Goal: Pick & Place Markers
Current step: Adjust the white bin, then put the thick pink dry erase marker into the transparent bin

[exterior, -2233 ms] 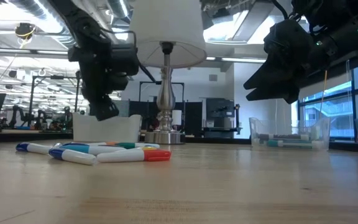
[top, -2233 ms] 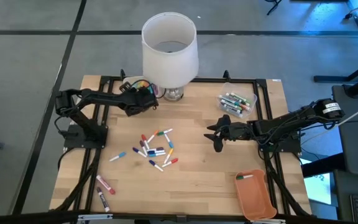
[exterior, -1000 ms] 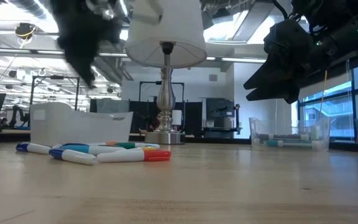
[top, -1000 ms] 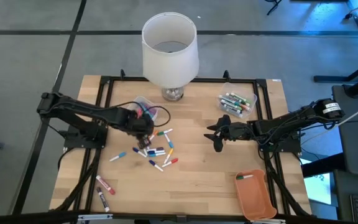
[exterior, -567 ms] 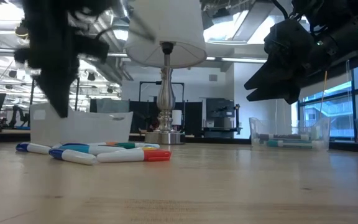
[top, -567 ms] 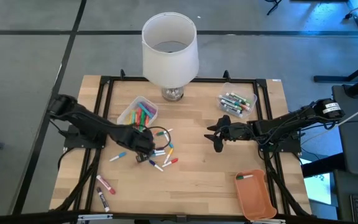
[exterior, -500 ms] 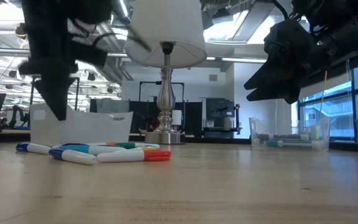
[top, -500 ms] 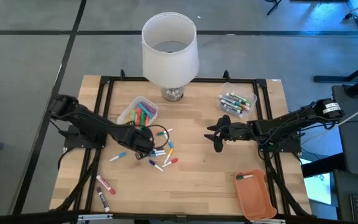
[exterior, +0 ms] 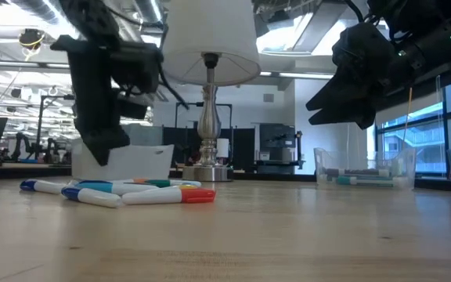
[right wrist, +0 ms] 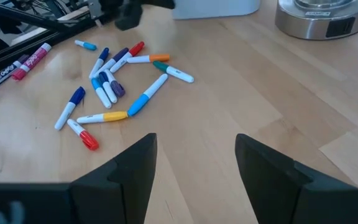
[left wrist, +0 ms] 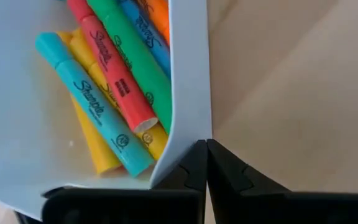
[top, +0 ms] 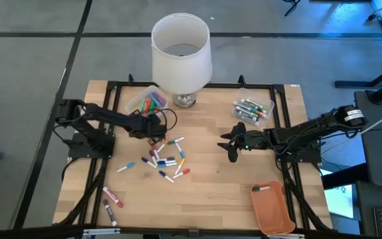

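Note:
A white bin [top: 146, 103] holding coloured markers [left wrist: 114, 93] stands at the far left, beside the lamp base. My left gripper [top: 155, 127] is at the bin's near side, shut on its wall; in the low view it [exterior: 104, 153] hangs in front of the bin [exterior: 135, 160]. A loose heap of markers [top: 168, 159] lies flat on the wood in the middle. My right gripper [top: 229, 143] hovers open right of the heap, nothing between its fingers [right wrist: 135, 168]. My left gripper pinches the bin's thin wall at its rim [left wrist: 188, 134] between its two fingers, on the bin's near side. The fingers come from above, slanting in from the table's near side. Whether the bin's bottom rests on the table I cannot tell.
A white lamp [top: 181, 53] stands at the far middle. A clear bin of markers [top: 252, 109] sits far right, an orange tray [top: 270, 206] with one marker near right. A pink marker and a dark one lie near left. Black frame rails edge the table.
My left gripper, still holding the bin, first went toward the table's near edge, then back toward the far edge and the lamp. The bin has been carried with it and now stands farther back, turned a little. The loose heap has stayed in place.

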